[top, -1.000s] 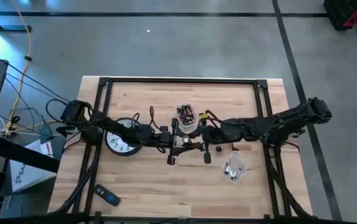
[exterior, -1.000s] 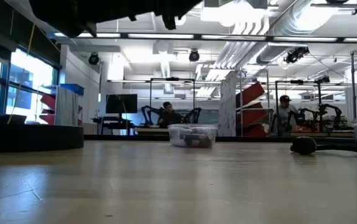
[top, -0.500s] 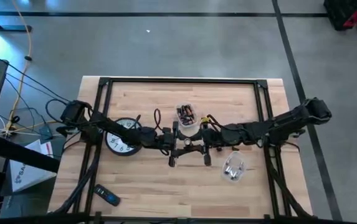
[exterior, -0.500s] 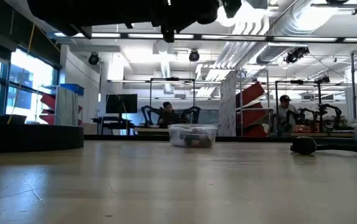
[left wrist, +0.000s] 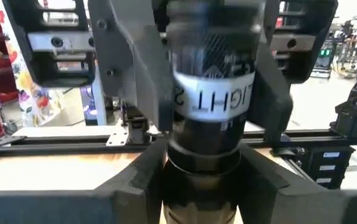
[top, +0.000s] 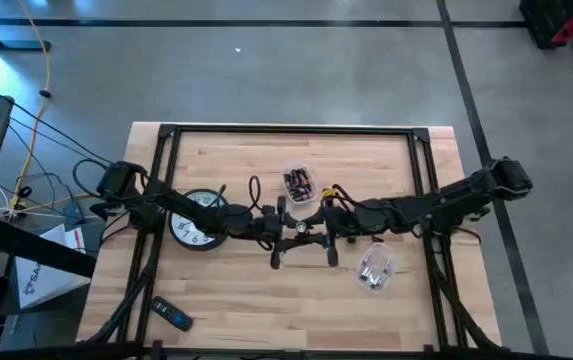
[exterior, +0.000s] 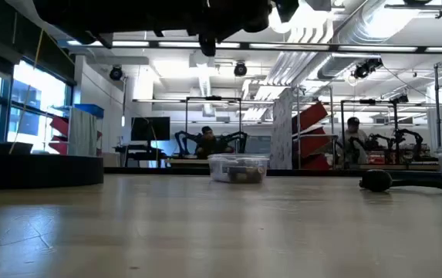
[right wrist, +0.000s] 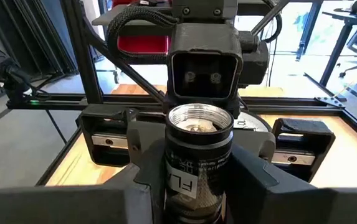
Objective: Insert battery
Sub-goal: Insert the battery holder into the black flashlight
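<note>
We held the flashlight [right wrist: 198, 162] between both closed grippers [top: 301, 232], its open end bare, no battery yet inserted, we judged.

A black flashlight [left wrist: 206, 118] carries a white band printed with dark letters. In the left wrist view the readable part is "IGHT", with a partial "2" just after it. In the right wrist view the same label shows only "FLA". A round clock [top: 197, 220] on the bench has numerals too small to read.
</note>
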You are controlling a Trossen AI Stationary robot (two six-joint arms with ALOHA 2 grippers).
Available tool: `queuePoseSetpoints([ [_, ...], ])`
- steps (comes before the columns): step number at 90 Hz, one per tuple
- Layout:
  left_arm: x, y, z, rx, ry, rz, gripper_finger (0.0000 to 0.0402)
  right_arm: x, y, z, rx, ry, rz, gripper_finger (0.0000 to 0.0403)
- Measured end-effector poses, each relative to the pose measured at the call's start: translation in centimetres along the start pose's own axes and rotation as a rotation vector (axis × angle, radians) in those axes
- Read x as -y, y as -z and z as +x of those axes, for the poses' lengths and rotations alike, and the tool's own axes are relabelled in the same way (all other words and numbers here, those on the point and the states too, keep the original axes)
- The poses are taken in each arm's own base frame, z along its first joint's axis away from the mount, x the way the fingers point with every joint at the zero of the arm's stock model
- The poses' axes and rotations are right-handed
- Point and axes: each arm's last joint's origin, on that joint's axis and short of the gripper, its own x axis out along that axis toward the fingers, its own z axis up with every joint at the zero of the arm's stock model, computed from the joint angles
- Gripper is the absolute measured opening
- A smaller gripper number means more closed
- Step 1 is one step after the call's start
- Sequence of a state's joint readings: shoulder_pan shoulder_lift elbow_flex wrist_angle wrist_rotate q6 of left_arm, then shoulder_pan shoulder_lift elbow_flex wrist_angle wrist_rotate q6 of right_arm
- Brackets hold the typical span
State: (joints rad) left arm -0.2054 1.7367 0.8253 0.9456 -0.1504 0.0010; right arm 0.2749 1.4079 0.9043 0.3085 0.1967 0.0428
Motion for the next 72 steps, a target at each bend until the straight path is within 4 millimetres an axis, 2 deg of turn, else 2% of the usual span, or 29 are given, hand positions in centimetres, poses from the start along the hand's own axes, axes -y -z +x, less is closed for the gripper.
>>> queuePoseSetpoints([
  [24, 0.48, 0.32, -0.09, -0.04, -0.032, 0.008, 0.012, 0.03, -0.17, 0.03, -0.007, 0.004, 0.022, 0.0105],
  [50, 0.68, 0.7, -0.16, -0.068, -0.051, 0.015, 0.012, 0.08, 0.35, 0.04, -0.098, 0.013, 0.035, 0.0109],
  [72, 0.77, 0.69, -0.17, -0.067, -0.05, 0.008, 0.012, -0.03, 0.3, 0.04, -0.093, -0.003, 0.037, 0.0143],
])
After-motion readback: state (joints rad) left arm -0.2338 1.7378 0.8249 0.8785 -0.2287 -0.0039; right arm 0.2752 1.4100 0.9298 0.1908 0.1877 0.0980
